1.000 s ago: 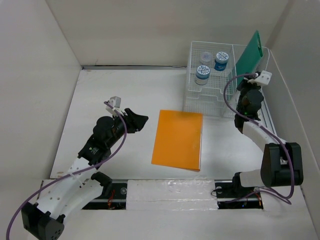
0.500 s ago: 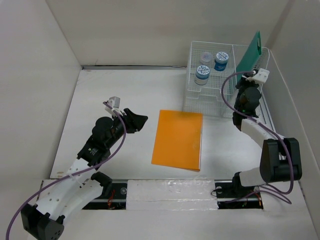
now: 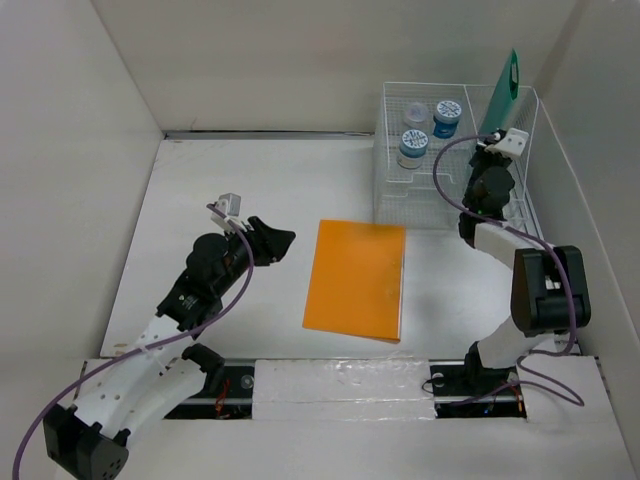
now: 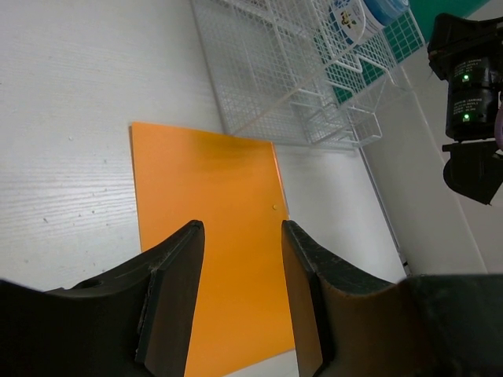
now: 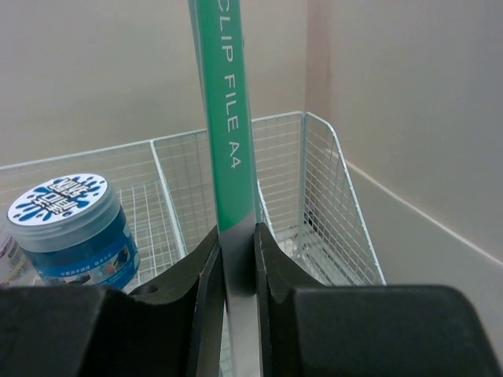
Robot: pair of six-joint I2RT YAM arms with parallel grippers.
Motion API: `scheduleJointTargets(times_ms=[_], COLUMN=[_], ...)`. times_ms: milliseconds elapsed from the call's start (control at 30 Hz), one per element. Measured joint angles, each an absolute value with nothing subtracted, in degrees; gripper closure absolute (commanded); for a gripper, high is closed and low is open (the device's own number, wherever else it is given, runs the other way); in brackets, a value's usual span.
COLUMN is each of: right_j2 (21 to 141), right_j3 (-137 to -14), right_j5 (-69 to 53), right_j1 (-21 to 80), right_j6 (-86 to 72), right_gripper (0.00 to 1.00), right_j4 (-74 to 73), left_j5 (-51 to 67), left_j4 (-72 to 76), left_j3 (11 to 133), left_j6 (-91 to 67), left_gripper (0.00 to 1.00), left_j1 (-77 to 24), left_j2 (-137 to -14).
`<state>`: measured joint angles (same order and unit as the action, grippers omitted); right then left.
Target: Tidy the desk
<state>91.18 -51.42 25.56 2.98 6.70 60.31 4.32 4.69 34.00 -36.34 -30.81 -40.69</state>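
**Operator:** What is my right arm doing?

**Spotter:** Your right fingers (image 5: 271,263) are clamped on the spine of the green clip file (image 5: 228,118), the one lettered "CLIP FILE A4". You hold it on edge and nearly upright, over the right-hand section of the white wire-mesh rack (image 3: 400,205). I cannot tell whether its lower edge touches the rack's floor.

**Operator:** And my left?

**Spotter:** Your left fingers (image 3: 272,243) are spread apart with nothing between them. They hang above the table (image 3: 250,190), just left of the orange folder (image 3: 357,278). In your left wrist camera the folder shows through the gap.

**Operator:** Where does the table sit in all this?

**Spotter:** It is the broad white surface running from your arm bases to the white walls, and everything else rests on it. The orange folder lies flat near its middle, with its far right corner just beside the rack's front. The rack stands in the table's far right corner.

**Operator:** What is in the rack?

**Spotter:** Three jars in the left-hand section. The blue jar (image 3: 446,117) is at the back, next to the wire divider. The second blue jar (image 3: 411,147) is nearer you and further left. The pale jar (image 3: 413,112) is behind that one. In your right wrist camera the blue jar sits left of the file, across the divider.
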Motion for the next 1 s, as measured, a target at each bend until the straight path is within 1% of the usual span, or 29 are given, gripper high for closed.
scheduleJointTargets(times_ms=[200,333,467,733,1000], right_j2=[93.25,91.77,89.56,89.93,92.58], right_j3=[-46.96,-42.15,-40.23,-39.9,-43.92], right_j5=[25.04,25.36,25.91,24.69,21.12], right_j1=[2.98,3.46,3.95,2.28,0.32], right_j6=[5.74,4.91,4.08,-0.27,-0.95], right_gripper=[1.0,1.0,1.0,1.0,1.0], right_j4=[72.53,77.67,77.3,77.71,76.77], left_j5=[4.32,4.34,4.4,4.54,4.49], left_j4=[5.1,5.13,5.15,5.15,5.15], left_j3=[33.23,33.23,33.23,33.23,33.23], left_j6=[-36.32,-36.29,-36.29,-36.29,-36.27], left_gripper=[0.6,0.6,0.6,0.6,0.6], left_j1=[-30.81,-30.81,-30.81,-30.81,-30.81], left_j2=[-40.84,-41.01,-41.15,-40.36,-39.13])
